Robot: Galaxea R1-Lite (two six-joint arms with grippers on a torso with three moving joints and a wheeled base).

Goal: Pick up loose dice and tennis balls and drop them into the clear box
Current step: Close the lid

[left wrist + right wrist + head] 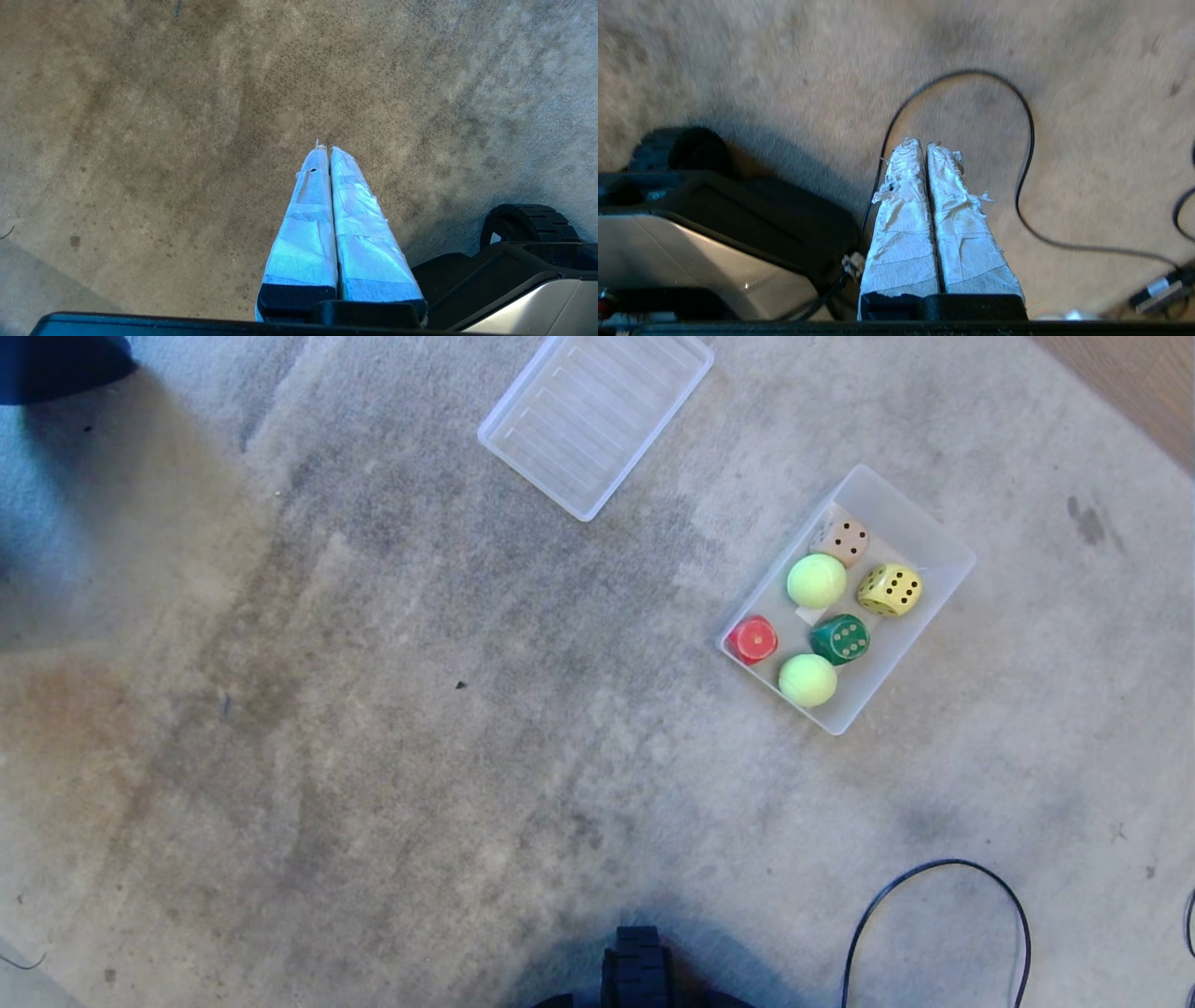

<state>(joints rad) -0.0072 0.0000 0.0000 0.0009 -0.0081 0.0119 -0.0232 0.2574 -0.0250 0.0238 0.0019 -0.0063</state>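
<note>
The clear box (934, 543) sits on the carpet at the right of the head view. Inside it lie the red die (752, 639), the dark green die (840, 638), the yellow die (890, 590) and the beige die (845, 540), plus two tennis balls (816, 581) (808, 679). Neither arm shows in the head view. My left gripper (325, 148) is shut and empty over bare carpet beside the robot's base. My right gripper (923, 143) is shut and empty, pointing at carpet near a black cable.
A flat ribbed clear lid (595, 417) lies at the top middle of the head view. A black cable (934, 896) loops on the carpet at the bottom right. The robot's base (637, 971) shows at the bottom edge. A dark object (56, 364) fills the top left corner.
</note>
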